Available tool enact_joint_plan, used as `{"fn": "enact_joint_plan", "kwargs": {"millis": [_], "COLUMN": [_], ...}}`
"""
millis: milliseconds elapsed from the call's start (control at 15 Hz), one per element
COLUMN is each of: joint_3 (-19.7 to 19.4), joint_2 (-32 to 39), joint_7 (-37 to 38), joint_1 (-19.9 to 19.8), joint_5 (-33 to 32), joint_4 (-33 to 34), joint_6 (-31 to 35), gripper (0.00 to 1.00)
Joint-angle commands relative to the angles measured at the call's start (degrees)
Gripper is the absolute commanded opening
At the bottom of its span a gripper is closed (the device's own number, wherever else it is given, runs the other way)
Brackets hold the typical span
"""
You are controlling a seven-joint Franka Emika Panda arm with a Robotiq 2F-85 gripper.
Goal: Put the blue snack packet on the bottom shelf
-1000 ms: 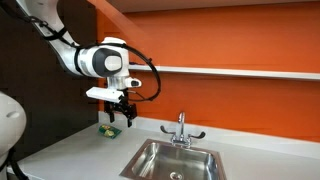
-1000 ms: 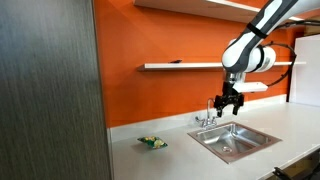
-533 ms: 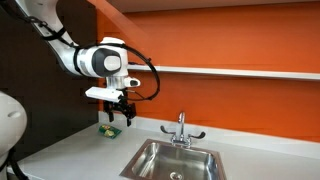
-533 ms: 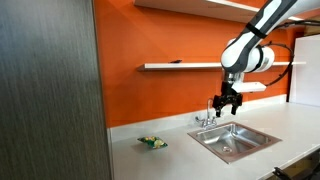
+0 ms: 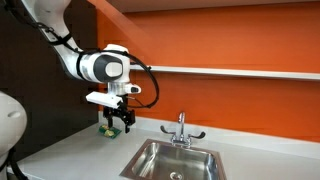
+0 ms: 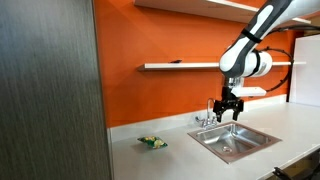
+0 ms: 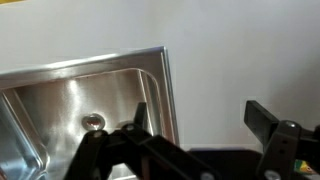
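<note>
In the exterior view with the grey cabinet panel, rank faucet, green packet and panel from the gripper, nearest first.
1. Faucet, right beside the gripper.
2. Green packet, lying on the counter partway toward the panel.
3. Grey cabinet panel, at the far side of the frame.

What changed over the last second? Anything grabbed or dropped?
The arm dipped slightly, which brought the gripper a little lower toward the countertop. Its jaws are open and empty in the wrist view, and nothing was grabbed or dropped. The rest is unchanged: the green packet lies on the countertop, and the small dark packet sits on the bottom shelf.
</note>
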Motion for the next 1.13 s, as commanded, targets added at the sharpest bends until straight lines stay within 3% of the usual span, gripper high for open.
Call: {"fn": "enact_joint_plan", "kwargs": {"millis": [0, 667, 1067], "joint_3": [-0.54, -0.40, 0.38], "joint_2": [5.11, 12.97, 12.72], "joint_7": [-2.23, -9.84, -7.13], "joint_1": [-0.27, -0.12, -0.88], "joint_5": [2.54, 3.95, 2.68], "joint_4": [1.94, 3.89, 3.47], "joint_6": [1.00, 7.73, 6.89], "gripper": [1.00, 1.00, 1.00]}}
